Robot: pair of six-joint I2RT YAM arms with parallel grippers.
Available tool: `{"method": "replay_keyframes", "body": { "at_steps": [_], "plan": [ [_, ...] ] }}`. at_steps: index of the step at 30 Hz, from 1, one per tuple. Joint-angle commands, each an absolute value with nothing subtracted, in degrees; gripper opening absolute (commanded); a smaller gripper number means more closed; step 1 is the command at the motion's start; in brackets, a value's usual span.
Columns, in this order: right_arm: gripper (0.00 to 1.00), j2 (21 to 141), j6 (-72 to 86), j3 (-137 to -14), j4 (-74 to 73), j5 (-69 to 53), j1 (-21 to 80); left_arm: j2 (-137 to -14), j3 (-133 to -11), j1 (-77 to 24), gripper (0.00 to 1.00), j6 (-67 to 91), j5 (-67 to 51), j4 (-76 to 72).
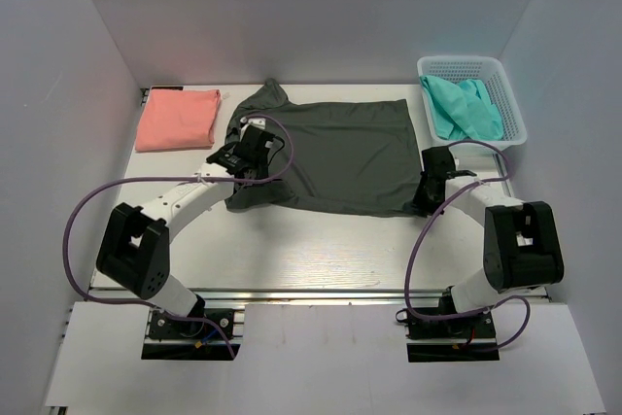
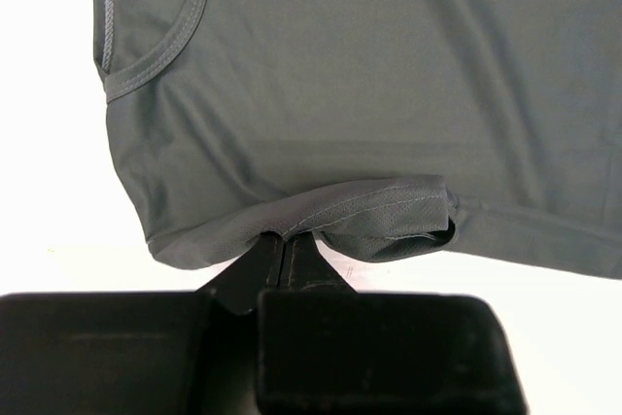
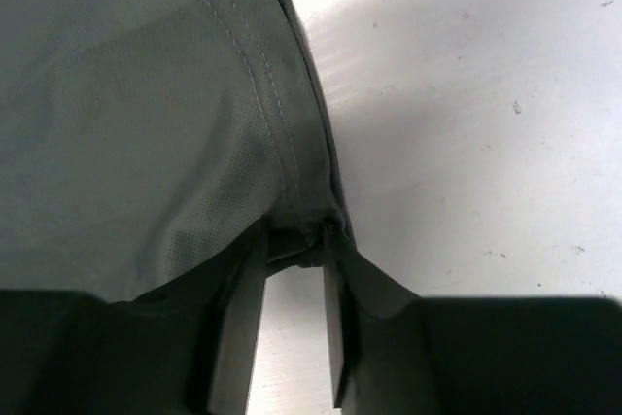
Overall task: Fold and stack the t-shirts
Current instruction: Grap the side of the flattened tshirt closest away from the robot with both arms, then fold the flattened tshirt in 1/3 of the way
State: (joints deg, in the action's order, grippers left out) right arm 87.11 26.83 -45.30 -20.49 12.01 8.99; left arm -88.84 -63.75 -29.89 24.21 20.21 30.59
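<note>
Charcoal t-shirt (image 1: pixel 340 157) spread flat. Left gripper (image 2: pixel 285 258) clamped tight on folded sleeve edge; right gripper (image 3: pixel 294 252), jaws narrow, apparently pinches hem corner at shirt's opposite side.

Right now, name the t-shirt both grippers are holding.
The charcoal grey t-shirt, spread mid-table; the salmon pink t-shirt lies folded apart, the teal t-shirts sit in the basket.

A dark charcoal grey fabric t-shirt (image 1: pixel 340 153) is lying spread out on the white table (image 1: pixel 311 250), its collar pointing left. The left gripper (image 1: pixel 253 155) is sitting over its left end, and the right gripper (image 1: pixel 431 187) is meeting its near right corner. A folded salmon pink fabric t-shirt (image 1: pixel 177 119) is lying at far left. Crumpled teal green fabric t-shirts (image 1: pixel 466 112) are sitting in a white plastic lattice basket (image 1: pixel 466 65) at far right.
</note>
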Motion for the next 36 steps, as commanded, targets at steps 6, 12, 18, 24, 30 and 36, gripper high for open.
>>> {"method": "replay_keyframes", "body": {
  "at_steps": [6, 12, 18, 24, 30, 36],
  "plan": [
    [0.0, 88.87, 27.25, -44.12, -18.46, 10.9, 8.61, -84.64, -62.84, -29.97, 0.0, 23.82, 20.3, 29.27],
    [0.0, 83.41, 24.79, -47.02, -19.33, 9.49, 8.7, -86.39, -66.18, -29.97, 0.0, 23.2, 21.0, 28.21],
    [0.0, 84.19, 22.41, -54.73, -19.95, 7.3, 8.7, -89.37, -70.39, -28.83, 0.0, 20.74, 23.29, 26.37],
    [0.0, 90.78, 22.06, -65.63, -21.01, 7.47, 8.18, -94.56, -76.27, -26.28, 0.0, 16.53, 23.3, 22.16],
    [0.0, 97.38, 21.01, -73.29, -22.5, 7.82, 7.3, -101.51, -82.79, -22.85, 0.0, 13.01, 23.81, 20.31],
    [0.0, 104.31, 20.04, -80.77, -24.52, 9.67, 5.81, -107.22, -88.41, -19.34, 0.0, 8.54, 21.98, 18.46]
  ]
}}
